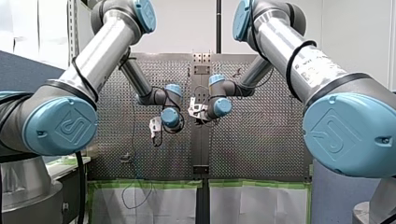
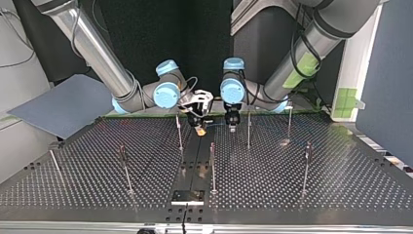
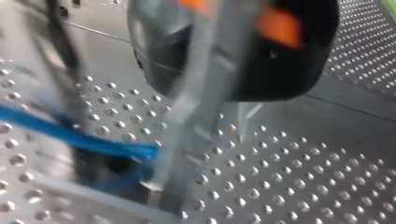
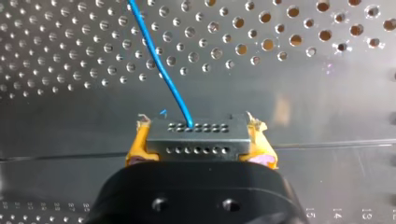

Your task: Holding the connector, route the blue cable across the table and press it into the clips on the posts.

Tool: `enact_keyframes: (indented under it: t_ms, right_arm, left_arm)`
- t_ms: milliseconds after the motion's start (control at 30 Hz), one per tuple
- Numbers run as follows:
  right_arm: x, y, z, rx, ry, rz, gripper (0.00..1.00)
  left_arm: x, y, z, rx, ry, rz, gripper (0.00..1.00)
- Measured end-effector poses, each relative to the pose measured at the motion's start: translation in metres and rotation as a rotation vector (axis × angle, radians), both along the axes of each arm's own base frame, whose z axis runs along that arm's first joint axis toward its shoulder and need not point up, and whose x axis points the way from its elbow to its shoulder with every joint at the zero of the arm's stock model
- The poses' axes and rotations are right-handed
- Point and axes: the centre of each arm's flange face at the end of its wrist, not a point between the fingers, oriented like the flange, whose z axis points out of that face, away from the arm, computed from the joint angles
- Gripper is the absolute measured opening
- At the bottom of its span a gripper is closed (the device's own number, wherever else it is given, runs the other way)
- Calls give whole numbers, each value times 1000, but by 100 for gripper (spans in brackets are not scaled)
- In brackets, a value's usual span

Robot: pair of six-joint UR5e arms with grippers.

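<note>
The connector (image 4: 196, 138) is matt grey metal, the table (image 4: 303, 98) shiny perforated metal.

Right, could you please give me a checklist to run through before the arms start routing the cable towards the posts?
1. Hold on the connector: ok, my right gripper clamps it between its yellow pads.
2. Blue cable seated in the connector: ok, it leaves the upper row of holes.
3. My left gripper holding the cable: cannot tell; the cable runs close beside it.
4. Posts upright on the table: ok.
5. Cable already pressed onto any post: cannot tell, it is too thin to trace across the table.
</note>
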Motion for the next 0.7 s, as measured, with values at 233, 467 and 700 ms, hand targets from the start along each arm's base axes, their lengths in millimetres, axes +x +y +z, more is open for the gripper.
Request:
enact_keyframes:
  t_ms: [233,467,700]
  right_arm:
    - [2,4,14,-17,-3,8,0]
    - [-7,10,47,-19,-5,-3,0]
    - [-24,22,65,-5,0,-23,0]
  left_arm:
    - [-2,4,8,-17,5,35,0]
    - [-13,9,17,-12,20,62,0]
    - [-30,9,33,-34,-15,42,0]
